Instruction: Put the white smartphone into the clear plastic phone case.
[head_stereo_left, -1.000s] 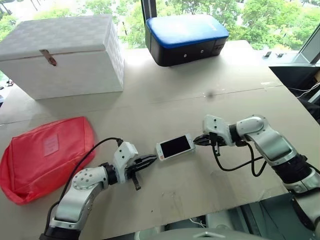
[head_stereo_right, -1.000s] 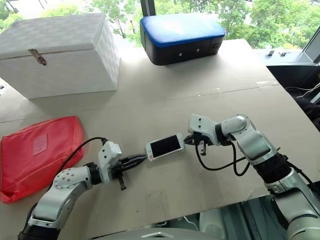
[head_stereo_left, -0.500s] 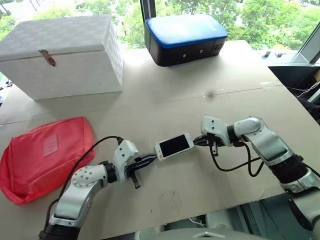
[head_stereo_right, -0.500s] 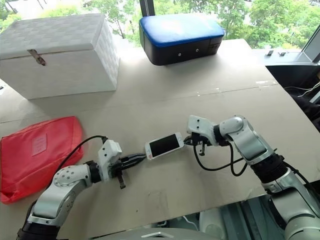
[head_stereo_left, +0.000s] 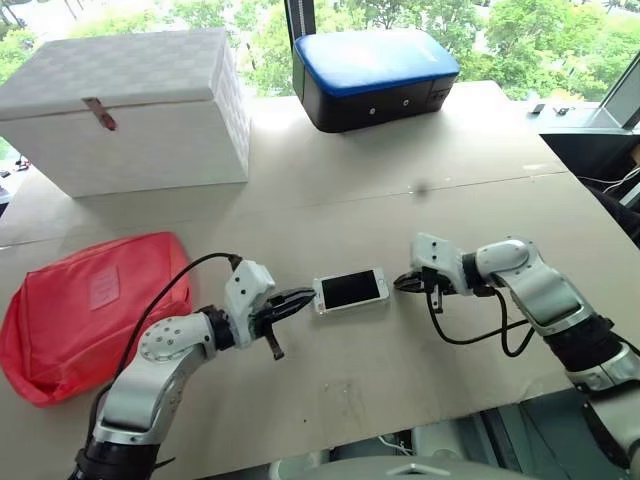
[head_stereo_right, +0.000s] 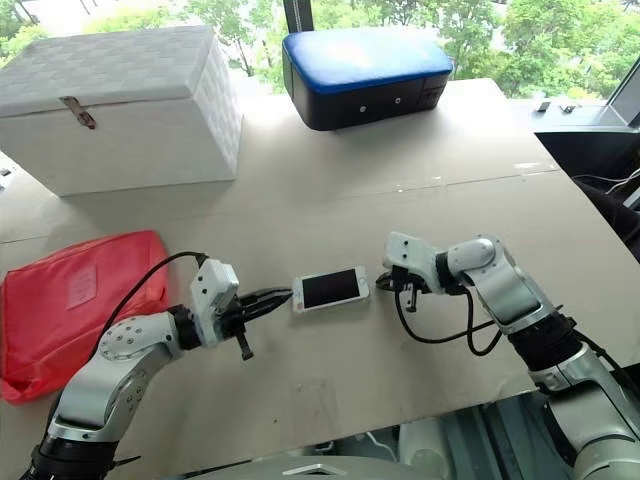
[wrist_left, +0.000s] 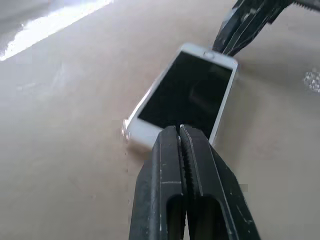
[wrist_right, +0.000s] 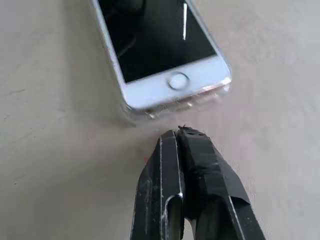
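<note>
1. The phone lies screen-up on the counter, apparently seated in the case.
2. Left claw and right claw, both pinched shut and empty, flank its ends.
3. Likely next: pressing it fully home.

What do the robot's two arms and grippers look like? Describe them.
Both arms have rounded silver-grey segments joined by black joints. Each ends in a white wrist block, with a looping black cable. The left gripper and right gripper each have two narrow black fingers.
</note>
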